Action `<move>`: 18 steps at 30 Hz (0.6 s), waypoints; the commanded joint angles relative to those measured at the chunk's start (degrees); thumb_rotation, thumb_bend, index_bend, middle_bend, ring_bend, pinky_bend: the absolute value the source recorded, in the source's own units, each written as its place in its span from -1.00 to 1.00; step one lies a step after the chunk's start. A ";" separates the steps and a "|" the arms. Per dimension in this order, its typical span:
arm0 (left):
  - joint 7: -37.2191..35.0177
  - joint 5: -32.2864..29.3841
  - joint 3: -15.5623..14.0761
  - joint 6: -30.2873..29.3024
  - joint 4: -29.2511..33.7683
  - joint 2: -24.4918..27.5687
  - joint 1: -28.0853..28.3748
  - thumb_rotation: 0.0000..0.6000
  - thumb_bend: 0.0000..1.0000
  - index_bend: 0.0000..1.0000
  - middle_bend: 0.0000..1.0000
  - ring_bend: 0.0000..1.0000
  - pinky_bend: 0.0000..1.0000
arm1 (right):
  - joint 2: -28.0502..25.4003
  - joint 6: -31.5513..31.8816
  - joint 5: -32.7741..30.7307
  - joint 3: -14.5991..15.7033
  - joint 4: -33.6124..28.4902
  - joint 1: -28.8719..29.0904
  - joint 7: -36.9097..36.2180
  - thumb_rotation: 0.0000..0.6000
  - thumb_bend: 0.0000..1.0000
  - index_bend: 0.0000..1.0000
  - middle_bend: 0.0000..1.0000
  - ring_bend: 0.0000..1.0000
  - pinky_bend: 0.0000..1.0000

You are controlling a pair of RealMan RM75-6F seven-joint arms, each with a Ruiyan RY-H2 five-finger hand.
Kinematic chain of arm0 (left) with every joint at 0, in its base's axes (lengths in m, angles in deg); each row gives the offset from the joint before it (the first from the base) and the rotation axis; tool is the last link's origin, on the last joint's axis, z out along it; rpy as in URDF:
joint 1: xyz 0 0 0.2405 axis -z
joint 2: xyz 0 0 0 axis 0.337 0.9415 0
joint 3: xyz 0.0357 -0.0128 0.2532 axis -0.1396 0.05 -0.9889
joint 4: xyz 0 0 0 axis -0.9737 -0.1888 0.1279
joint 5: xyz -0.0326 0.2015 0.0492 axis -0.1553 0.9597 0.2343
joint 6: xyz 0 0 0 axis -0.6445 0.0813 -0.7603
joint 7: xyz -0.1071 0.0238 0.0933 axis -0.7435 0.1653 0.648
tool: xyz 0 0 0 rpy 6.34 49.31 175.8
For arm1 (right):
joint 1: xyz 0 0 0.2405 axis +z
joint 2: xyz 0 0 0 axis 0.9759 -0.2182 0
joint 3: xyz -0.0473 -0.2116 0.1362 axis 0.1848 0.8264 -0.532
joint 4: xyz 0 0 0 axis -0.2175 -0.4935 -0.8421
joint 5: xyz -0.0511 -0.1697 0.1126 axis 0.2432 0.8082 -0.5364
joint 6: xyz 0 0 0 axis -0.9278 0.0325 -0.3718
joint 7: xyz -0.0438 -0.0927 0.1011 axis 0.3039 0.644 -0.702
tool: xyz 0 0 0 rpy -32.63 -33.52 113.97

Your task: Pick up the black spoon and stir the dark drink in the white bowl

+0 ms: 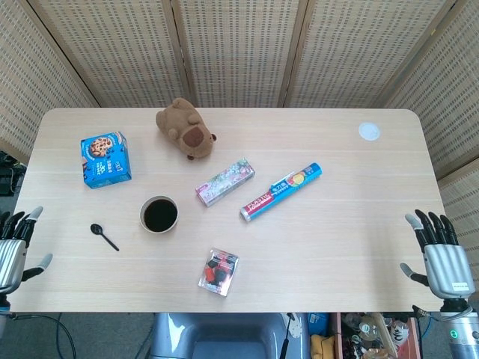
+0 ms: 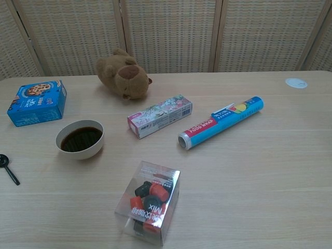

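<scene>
Both hands wait spread and empty off the table's edges: left hand [image 1: 13, 250] nearest the black spoon [image 1: 104, 236], white bowl [image 1: 159, 215] beyond; right hand [image 1: 443, 258] far opposite.

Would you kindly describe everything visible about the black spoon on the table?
The black spoon is small and slim, all black, with a round bowl end and a thin straight handle. It lies flat on the wooden table, bowl end pointing away from the robot and to its left. It sits left of the white bowl, apart from it; nothing touches it.
</scene>
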 commanded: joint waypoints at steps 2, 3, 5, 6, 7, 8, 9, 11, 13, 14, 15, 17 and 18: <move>0.83 -1.66 0.32 1.86 -1.97 -0.57 0.62 1.00 -0.47 -1.00 -0.39 -0.50 -0.44 | 0.08 -0.03 -0.01 0.02 0.18 -0.01 -0.14 1.00 -0.58 -0.72 -0.70 -1.00 -0.95; 0.86 -2.14 0.39 2.46 -2.37 -0.69 0.81 1.00 -0.47 -1.00 -0.31 -0.41 -0.30 | 0.12 -0.06 -0.03 0.04 0.24 -0.01 -0.18 1.00 -0.58 -0.72 -0.70 -1.00 -0.95; 0.98 -2.92 0.31 3.96 -3.06 -0.69 1.25 1.00 -0.47 -1.00 -0.09 -0.21 -0.06 | 0.19 -0.12 -0.05 0.08 0.31 -0.01 -0.22 1.00 -0.58 -0.72 -0.70 -1.00 -0.95; 1.11 -3.28 0.12 5.01 -3.11 -0.46 1.53 1.00 -0.47 -1.00 0.06 -0.08 0.08 | 0.19 -0.15 -0.04 0.10 0.32 -0.02 -0.24 1.00 -0.58 -0.72 -0.70 -1.00 -0.95; 1.16 -3.47 0.06 5.53 -3.03 -0.27 1.69 1.00 -0.47 -1.00 0.16 0.01 0.16 | 0.20 -0.16 -0.03 0.11 0.31 -0.01 -0.23 1.00 -0.58 -0.72 -0.70 -1.00 -0.95; 1.32 -3.81 -0.20 6.70 -2.84 0.13 2.00 1.00 -0.47 -1.00 0.29 0.11 0.27 | 0.22 -0.17 -0.02 0.10 0.32 0.00 -0.21 1.00 -0.58 -0.72 -0.70 -1.00 -0.95; 1.56 -4.25 -0.39 7.94 -2.58 0.57 2.36 1.00 -0.45 -1.00 0.40 0.20 0.34 | 0.23 -0.18 -0.03 0.10 0.32 0.01 -0.17 1.00 -0.58 -0.72 -0.70 -1.00 -0.95; 3.19 -5.98 -0.95 11.80 -1.64 1.96 3.52 1.00 -0.28 -0.99 0.55 0.32 0.42 | 0.24 -0.17 -0.02 0.07 0.28 0.04 -0.04 1.00 -0.58 -0.72 -0.70 -1.00 -0.95; 4.92 -7.81 -1.45 15.41 -0.36 3.34 4.65 1.00 -0.06 -0.97 0.64 0.40 0.46 | 0.25 -0.16 0.02 0.08 0.20 0.05 0.01 1.00 -0.58 -0.72 -0.70 -1.00 -0.95; 5.64 -8.84 -1.62 17.19 0.36 4.00 5.24 1.00 0.04 -0.95 0.67 0.43 0.47 | 0.27 -0.15 0.04 0.07 0.17 0.05 0.06 1.00 -0.58 -0.72 -0.70 -1.00 -0.95; 6.63 -10.13 -1.82 19.37 1.21 4.83 6.04 1.00 0.12 -0.94 0.70 0.46 0.48 | 0.27 -0.16 0.02 0.10 0.16 0.04 0.11 1.00 -0.58 -0.72 -0.70 -1.00 -0.95; 8.34 -12.23 -2.18 22.74 2.12 5.83 7.34 1.00 0.21 -0.92 0.74 0.48 0.50 | 0.29 -0.20 -0.08 0.14 0.12 -0.01 0.23 1.00 -0.58 -0.72 -0.70 -1.00 -0.95; 9.10 -13.29 -2.23 23.98 2.60 6.28 7.89 1.00 0.26 -0.92 0.75 0.50 0.50 | 0.29 -0.22 -0.13 0.15 0.10 -0.04 0.26 1.00 -0.58 -0.72 -0.70 -1.00 -0.95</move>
